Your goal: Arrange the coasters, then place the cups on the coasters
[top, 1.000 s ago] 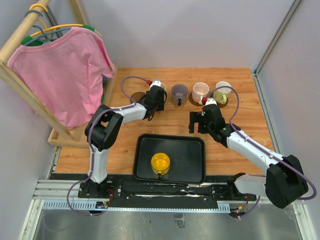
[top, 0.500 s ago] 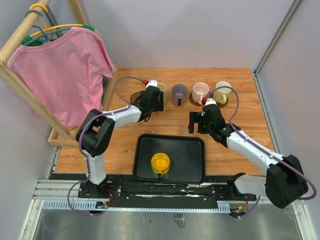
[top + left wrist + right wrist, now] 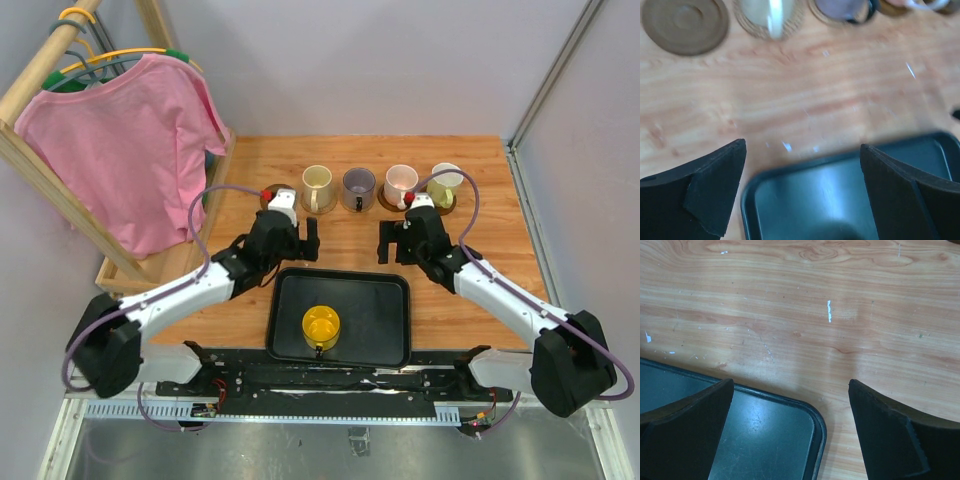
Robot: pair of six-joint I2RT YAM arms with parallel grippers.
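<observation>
Four cups stand in a row on coasters at the back: cream-beige (image 3: 317, 184), grey-purple (image 3: 358, 186), pink (image 3: 401, 182), yellow-green (image 3: 446, 182). A bare dark brown coaster (image 3: 275, 194) lies left of them, partly behind my left wrist. The yellow cup (image 3: 321, 326) sits in the black tray (image 3: 340, 274). My left gripper (image 3: 299, 242) hangs open and empty over the tray's far left corner (image 3: 747, 192); the bare coaster (image 3: 685, 25) and the cream-beige cup (image 3: 769, 17) lie beyond it. Over the tray's far right corner (image 3: 820, 425), my right gripper (image 3: 790, 385) is open and empty.
A pink shirt (image 3: 130, 150) hangs on a wooden rack whose base (image 3: 165, 265) lies along the table's left side. Grey walls close the back and right. Bare wood (image 3: 345, 235) separates the cup row from the tray.
My left gripper opened, let go of the cream-beige cup on its coaster and drew back toward the tray. The right arm stayed put.
</observation>
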